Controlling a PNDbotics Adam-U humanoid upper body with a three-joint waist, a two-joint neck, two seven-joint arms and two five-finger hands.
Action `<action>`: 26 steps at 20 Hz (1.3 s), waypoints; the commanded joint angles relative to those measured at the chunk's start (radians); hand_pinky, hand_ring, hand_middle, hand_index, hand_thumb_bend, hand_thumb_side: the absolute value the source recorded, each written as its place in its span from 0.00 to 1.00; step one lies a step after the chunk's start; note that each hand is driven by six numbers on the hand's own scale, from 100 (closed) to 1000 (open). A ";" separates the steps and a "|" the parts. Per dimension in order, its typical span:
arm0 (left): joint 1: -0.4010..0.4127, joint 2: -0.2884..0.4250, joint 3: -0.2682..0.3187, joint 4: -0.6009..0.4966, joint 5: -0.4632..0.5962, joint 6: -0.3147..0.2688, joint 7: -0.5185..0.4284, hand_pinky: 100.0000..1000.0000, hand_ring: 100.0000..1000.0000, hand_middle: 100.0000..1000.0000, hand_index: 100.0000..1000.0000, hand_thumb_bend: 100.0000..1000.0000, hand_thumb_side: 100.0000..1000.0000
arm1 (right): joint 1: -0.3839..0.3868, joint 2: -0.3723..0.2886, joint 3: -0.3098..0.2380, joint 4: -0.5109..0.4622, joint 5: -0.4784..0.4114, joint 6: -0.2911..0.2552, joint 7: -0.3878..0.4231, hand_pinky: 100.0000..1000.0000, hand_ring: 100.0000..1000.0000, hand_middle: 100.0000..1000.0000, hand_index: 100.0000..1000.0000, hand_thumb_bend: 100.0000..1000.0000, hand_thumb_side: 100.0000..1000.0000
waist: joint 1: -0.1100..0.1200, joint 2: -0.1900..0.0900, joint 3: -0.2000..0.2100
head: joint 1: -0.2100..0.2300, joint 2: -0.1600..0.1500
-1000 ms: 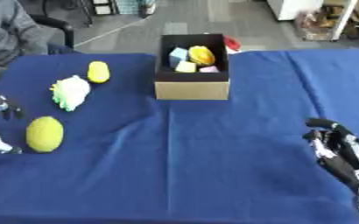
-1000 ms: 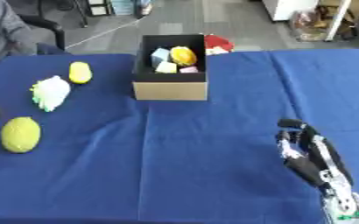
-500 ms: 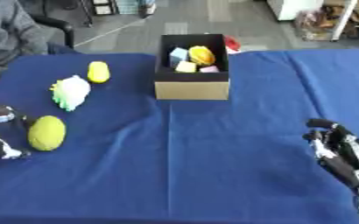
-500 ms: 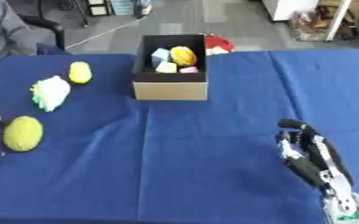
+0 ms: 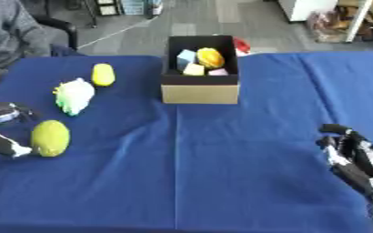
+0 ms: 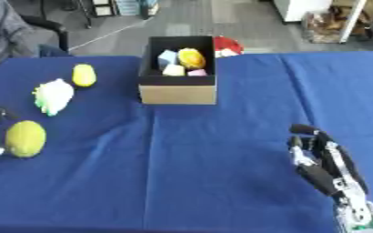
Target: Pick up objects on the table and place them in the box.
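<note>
I had the left robot hand (image 5: 5,129) at the near left edge of the blue-clothed surface (image 5: 221,173), spread wide, one finger above and one below on the near side of the yellow-green oval fruit (image 5: 50,138), which lay just to its right. Whether the fingers were touching the fruit I could not tell, and nothing was gripped yet. I judged this to be the approach to a grasp. Beyond that robot hand sat the white-and-green leafy lump (image 5: 73,94) and, farther off, the small yellow oval piece (image 5: 103,74). The open cardboard box (image 5: 201,88), already holding several coloured things, stood well away to the right and ahead. The right robot hand (image 6: 325,163) rested idle at the lower right, fingers relaxed, holding nothing. The next move called for closing round the fruit, lifting it clear, then carrying it across to the box.
</note>
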 commanded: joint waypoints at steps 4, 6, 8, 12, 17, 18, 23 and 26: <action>-0.007 0.001 -0.007 0.012 0.006 -0.004 -0.002 0.79 0.72 0.73 0.87 0.26 0.25 | -0.015 -0.011 -0.001 -0.012 0.002 -0.002 0.001 0.73 0.63 0.71 0.78 0.00 0.30 | -0.001 -0.024 -0.003 | 0.002 0.004; -0.005 -0.009 -0.013 0.017 0.013 -0.005 0.007 0.78 0.69 0.70 0.84 0.20 0.24 | -0.016 -0.011 -0.001 -0.012 0.003 -0.002 0.002 0.73 0.63 0.71 0.78 0.00 0.30 | -0.001 -0.024 -0.004 | 0.001 0.004; -0.003 -0.017 -0.018 0.022 0.029 -0.009 0.012 0.76 0.65 0.65 0.81 0.15 0.23 | -0.016 -0.011 -0.001 -0.012 0.003 -0.002 0.002 0.73 0.63 0.71 0.78 0.00 0.30 | -0.002 -0.024 -0.005 | 0.001 0.004; 0.000 -0.025 -0.024 0.022 0.055 -0.008 0.034 0.72 0.56 0.54 0.72 0.00 0.20 | -0.017 -0.011 0.000 -0.011 0.004 -0.002 0.002 0.73 0.63 0.71 0.78 0.00 0.30 | -0.002 -0.024 -0.006 | 0.002 0.004; -0.013 -0.020 -0.003 -0.022 0.111 0.014 0.116 0.66 0.45 0.42 0.61 0.00 0.17 | -0.017 -0.012 -0.001 -0.011 0.004 -0.002 0.002 0.73 0.63 0.71 0.78 0.00 0.30 | -0.002 -0.024 -0.007 | -0.001 0.004; -0.024 -0.016 0.011 -0.048 0.130 0.021 0.135 0.66 0.45 0.42 0.61 0.00 0.17 | -0.017 -0.012 -0.001 -0.011 0.004 -0.002 0.001 0.73 0.63 0.72 0.78 0.00 0.30 | -0.003 -0.024 -0.007 | -0.001 0.004; -0.165 -0.034 0.051 -0.164 0.223 0.086 0.198 0.66 0.45 0.42 0.62 0.00 0.16 | -0.013 -0.011 0.001 -0.010 0.004 -0.002 0.001 0.73 0.63 0.72 0.78 0.00 0.29 | -0.001 -0.025 -0.008 | 0.008 0.004; -0.296 -0.117 0.037 -0.158 0.216 0.152 0.210 0.65 0.45 0.42 0.62 0.00 0.16 | -0.012 -0.008 0.005 -0.011 0.002 -0.001 0.005 0.73 0.63 0.72 0.78 0.00 0.30 | -0.001 -0.027 -0.015 | 0.014 0.004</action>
